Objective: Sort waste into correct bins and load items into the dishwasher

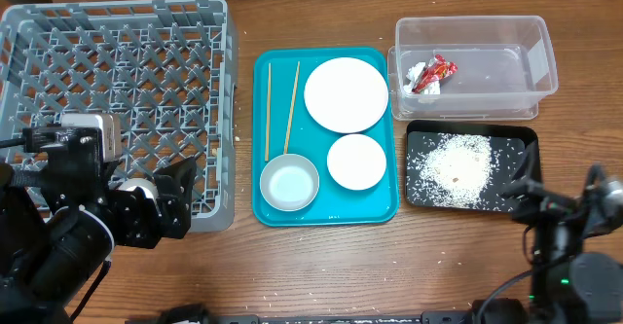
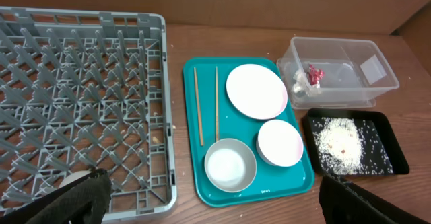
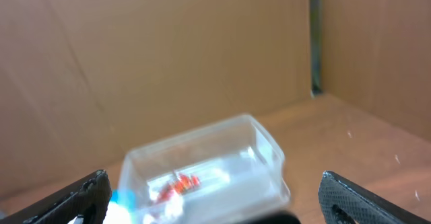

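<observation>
A teal tray [image 1: 375, 202] in the middle of the table holds two wooden chopsticks [image 1: 292, 105], a large white plate [image 1: 346, 94], a small white plate [image 1: 356, 162] and a grey bowl [image 1: 289, 183]. A grey dish rack [image 1: 117, 71] stands at the left. A clear bin [image 1: 487, 71] at the back right holds a red wrapper [image 1: 433, 73]. A black tray [image 1: 414, 193] holds spilled rice [image 1: 458, 163]. My left gripper [image 1: 175, 202] is open and empty by the rack's front right corner. My right gripper [image 1: 526, 188] is open and empty at the black tray's right end.
The left wrist view shows the rack [image 2: 81, 96], the teal tray [image 2: 296, 177], the grey bowl [image 2: 230, 165] and the black tray [image 2: 390, 150] beyond my open jaws [image 2: 215, 207]. The right wrist view is blurred, with the clear bin [image 3: 209, 170] ahead of my jaws [image 3: 215, 197]. Cardboard walls stand behind.
</observation>
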Motion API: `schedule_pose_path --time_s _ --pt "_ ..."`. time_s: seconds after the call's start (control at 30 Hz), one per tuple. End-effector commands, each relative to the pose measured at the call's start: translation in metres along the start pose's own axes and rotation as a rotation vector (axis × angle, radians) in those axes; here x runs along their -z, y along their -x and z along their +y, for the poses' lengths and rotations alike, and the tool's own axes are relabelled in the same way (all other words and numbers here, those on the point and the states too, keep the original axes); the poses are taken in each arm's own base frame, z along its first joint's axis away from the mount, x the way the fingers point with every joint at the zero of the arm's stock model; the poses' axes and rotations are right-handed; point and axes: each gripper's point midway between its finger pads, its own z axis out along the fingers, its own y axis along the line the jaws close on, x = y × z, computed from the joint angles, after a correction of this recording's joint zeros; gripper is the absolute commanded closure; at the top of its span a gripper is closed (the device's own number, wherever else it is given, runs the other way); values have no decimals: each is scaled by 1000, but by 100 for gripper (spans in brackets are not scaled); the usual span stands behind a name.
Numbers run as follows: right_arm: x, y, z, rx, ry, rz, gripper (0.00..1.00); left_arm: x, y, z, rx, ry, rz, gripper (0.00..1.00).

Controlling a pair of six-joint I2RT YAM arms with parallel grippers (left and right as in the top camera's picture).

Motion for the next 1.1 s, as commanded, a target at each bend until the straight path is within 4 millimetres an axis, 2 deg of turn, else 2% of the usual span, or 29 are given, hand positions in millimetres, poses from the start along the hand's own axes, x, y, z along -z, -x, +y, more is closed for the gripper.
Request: schedule_pose_path --time_s 0.0,0.17,0.3,0.5,0.67,1.07 --pt "0 -28 -12 4 -23 -2 0 1 0 -1 -28 -3 -6 0" --pt "-8 -84 -28 17 -58 63 0 1 0 -1 -28 -3 -6 0" --pt "-16 -107 -32 15 -60 57 0 1 0 -1 -28 -3 -6 0" --pt "-27 -119 -33 3 -48 6 0 1 0 -1 -28 -3 -6 0" --pt "-30 -111 -30 -17 -30 -75 0 1 0 -1 -28 -3 -6 0" --pt "-31 -113 -29 -16 -23 -69 0 1 0 -1 -28 -3 -6 0"
